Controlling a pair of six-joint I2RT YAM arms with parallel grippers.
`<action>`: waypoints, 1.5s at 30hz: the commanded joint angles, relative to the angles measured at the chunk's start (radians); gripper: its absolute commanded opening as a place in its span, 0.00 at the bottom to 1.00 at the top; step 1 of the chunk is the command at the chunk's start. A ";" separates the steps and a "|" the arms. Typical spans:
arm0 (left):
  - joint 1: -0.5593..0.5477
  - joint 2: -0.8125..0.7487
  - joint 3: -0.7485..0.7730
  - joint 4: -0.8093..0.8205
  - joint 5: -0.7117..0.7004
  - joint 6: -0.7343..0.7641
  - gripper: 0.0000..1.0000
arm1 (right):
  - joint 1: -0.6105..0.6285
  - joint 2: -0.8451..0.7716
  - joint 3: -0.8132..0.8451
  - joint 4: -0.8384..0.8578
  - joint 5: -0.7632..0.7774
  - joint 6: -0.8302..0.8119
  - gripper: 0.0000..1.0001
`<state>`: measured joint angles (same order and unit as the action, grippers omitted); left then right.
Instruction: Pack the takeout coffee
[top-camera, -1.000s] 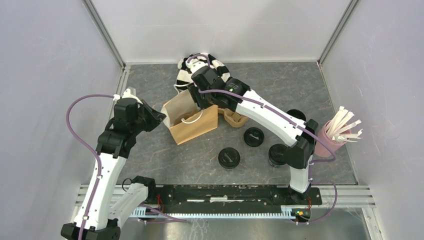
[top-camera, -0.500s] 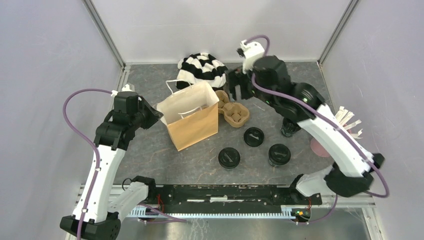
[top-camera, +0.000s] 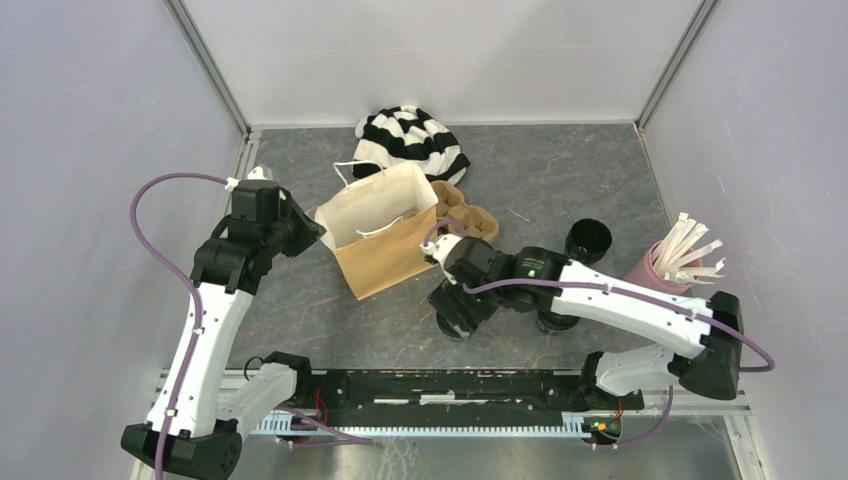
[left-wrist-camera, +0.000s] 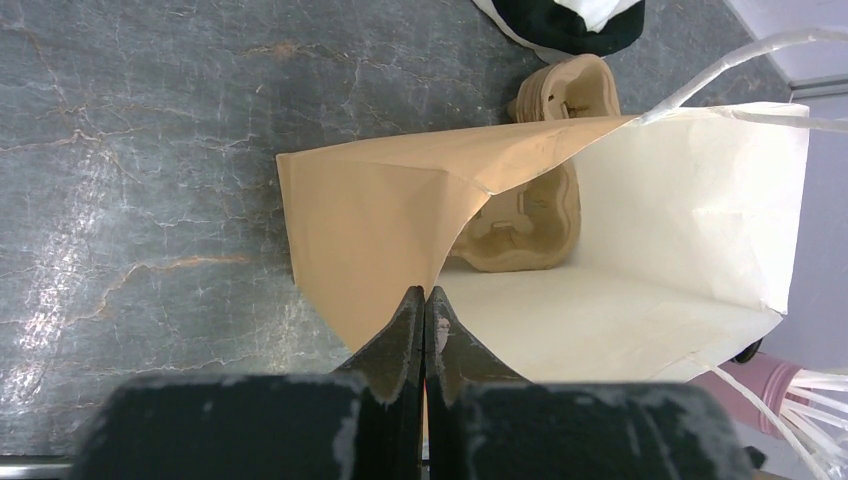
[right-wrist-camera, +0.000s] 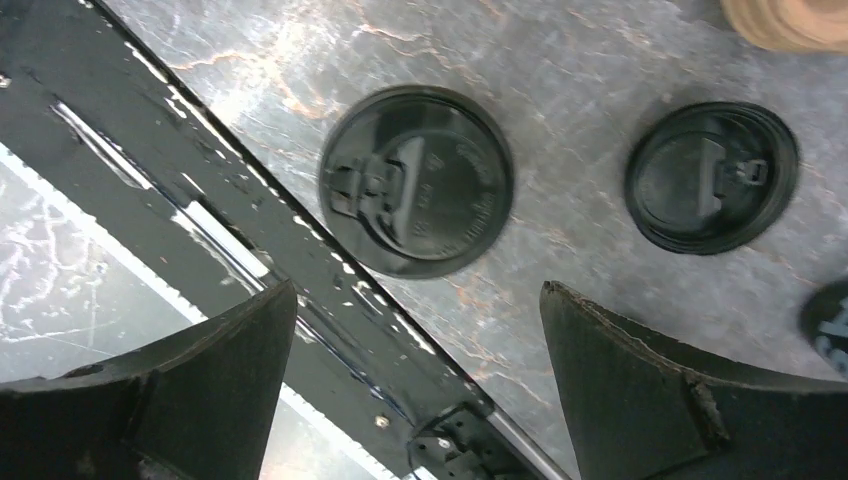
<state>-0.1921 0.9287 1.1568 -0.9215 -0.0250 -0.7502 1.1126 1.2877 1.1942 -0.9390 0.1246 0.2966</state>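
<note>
- Top external view is showing the right claw hanging low over the near part of the counter, its fingers spread wide.
- Right wrist view is showing a lidded black coffee cup standing on the counter just beyond the fingertips, centred on the gap, beside the black base rail.
- A second coffee cup is standing near it, apart.
- The left claw is pinching the rim of the upright brown paper bag, fingers pressed together on the paper.
- A cardboard carrier is lying inside the bag; both cups are sitting outside it.
</note>
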 joint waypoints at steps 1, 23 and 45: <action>-0.003 0.007 0.019 0.007 0.001 0.061 0.02 | 0.047 0.051 0.039 0.073 0.005 0.121 0.98; -0.003 0.009 0.014 0.005 0.006 0.072 0.02 | 0.096 0.166 0.033 0.046 0.156 0.271 0.98; -0.003 0.012 0.010 0.006 0.017 0.080 0.02 | 0.052 0.179 -0.022 0.076 0.129 0.285 0.98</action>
<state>-0.1921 0.9379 1.1568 -0.9108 -0.0235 -0.7204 1.1732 1.4712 1.1847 -0.8925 0.2474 0.5644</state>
